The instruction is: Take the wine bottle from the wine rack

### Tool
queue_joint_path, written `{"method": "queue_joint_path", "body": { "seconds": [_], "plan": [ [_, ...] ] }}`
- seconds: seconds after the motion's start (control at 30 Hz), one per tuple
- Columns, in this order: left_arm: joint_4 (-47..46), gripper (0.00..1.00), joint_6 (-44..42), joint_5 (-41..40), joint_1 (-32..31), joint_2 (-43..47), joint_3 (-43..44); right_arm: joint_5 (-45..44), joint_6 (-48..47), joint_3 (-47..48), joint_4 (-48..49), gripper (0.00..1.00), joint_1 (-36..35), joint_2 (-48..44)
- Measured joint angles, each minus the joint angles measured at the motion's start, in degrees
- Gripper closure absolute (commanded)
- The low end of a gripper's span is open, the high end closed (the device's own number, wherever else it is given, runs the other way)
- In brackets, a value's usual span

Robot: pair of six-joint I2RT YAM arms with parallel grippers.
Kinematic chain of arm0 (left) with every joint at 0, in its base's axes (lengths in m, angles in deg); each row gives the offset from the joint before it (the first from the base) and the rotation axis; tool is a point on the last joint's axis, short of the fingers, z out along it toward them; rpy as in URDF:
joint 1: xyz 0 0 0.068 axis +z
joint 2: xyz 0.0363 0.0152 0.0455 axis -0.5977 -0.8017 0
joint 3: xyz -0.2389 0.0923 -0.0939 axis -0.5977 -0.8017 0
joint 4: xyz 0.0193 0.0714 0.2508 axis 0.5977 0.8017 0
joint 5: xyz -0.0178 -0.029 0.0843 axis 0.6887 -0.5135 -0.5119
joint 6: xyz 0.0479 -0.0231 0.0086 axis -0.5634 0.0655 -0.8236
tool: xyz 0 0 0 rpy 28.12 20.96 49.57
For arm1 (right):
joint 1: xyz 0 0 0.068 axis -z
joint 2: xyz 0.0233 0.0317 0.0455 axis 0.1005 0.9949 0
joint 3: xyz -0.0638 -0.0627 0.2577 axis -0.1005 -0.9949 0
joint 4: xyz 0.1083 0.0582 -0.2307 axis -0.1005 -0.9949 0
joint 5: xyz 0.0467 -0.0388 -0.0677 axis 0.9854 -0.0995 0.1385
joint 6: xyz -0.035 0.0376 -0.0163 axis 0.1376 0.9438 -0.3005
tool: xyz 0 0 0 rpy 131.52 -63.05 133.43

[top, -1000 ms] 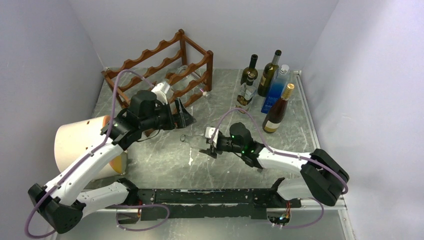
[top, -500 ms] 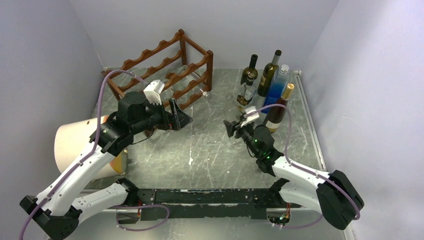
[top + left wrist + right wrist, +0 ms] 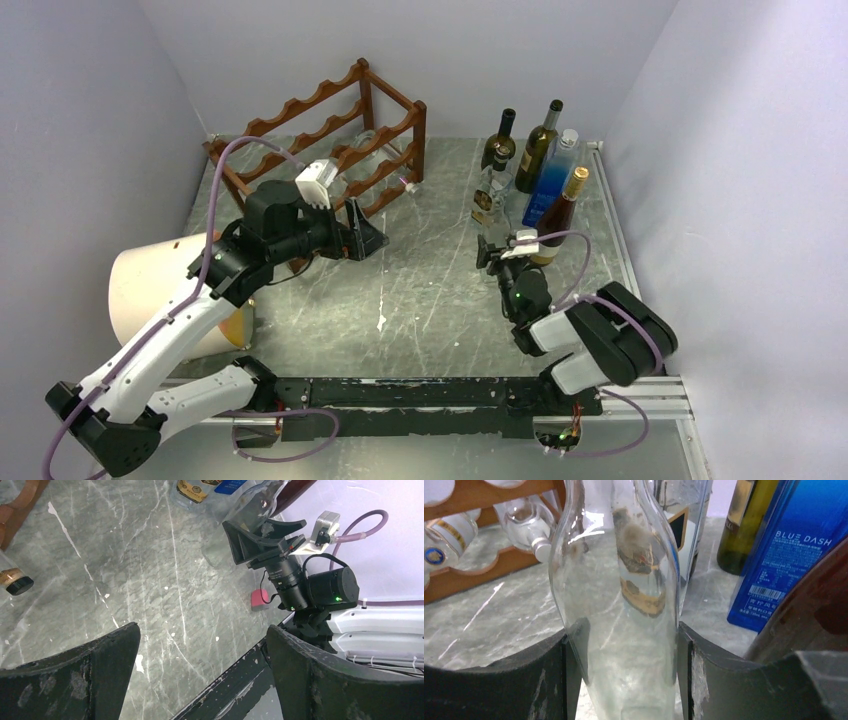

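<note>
Wine bottle, clear glass, is off the wine rack and sits between the two fingers of the right gripper, whose claw is closed narrowly on the bottle's lower body. In the top view it lies at 2 o'clock from the table's centre, just beside the standing bottles grouped at 1 o'clock. In the right wrist view it appears upright; whether its base rests on the table cannot be told. The rack stands at 11 o'clock, with other clear bottles lying in its tiers. The left gripper hangs at the rack's 5 o'clock side, claw spread wide and holding nothing. A tan cylinder lies at 9 o'clock.
</note>
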Motion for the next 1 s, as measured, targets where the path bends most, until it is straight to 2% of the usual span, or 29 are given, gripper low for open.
{"method": "queue_joint_path", "body": {
  "seconds": [0.13, 0.3, 0.5, 0.67, 0.87, 1.0],
  "plan": [
    [0.1, 0.0, -0.7, -0.5, 0.0, -0.1, 0.0, -0.2, -1.7, 0.2, 6.7, 1.0, 0.3, 5.8],
    [0.2, 0.0, -1.4, -1.4, 0.0, -0.2, 0.2, 0.4, -3.0, 1.5, 8.2, 1.0, 1.6, 8.3],
    [0.0, 0.0, -1.7, -1.6, 0.0, -1.1, 0.2, 2.8, -1.5, 2.8, 8.8, 0.87, 5.7, 9.9],
    [-1.2, 0.0, -1.7, -1.0, 0.0, -2.8, 0.2, 6.2, -1.0, 1.5, 8.9, 0.71, 6.0, 9.0],
    [-6.6, 0.06, -1.6, 3.6, 0.0, -7.4, 0.6, 9.0, -0.4, -0.9, 9.5, 0.64, 6.1, 7.2],
    [-12.3, 0.12, -1.4, 7.1, -1.3, -15.7, 3.0, 10.4, 0.4, -2.6, 9.7, 0.62, 6.1, 6.0]
  ]
}}
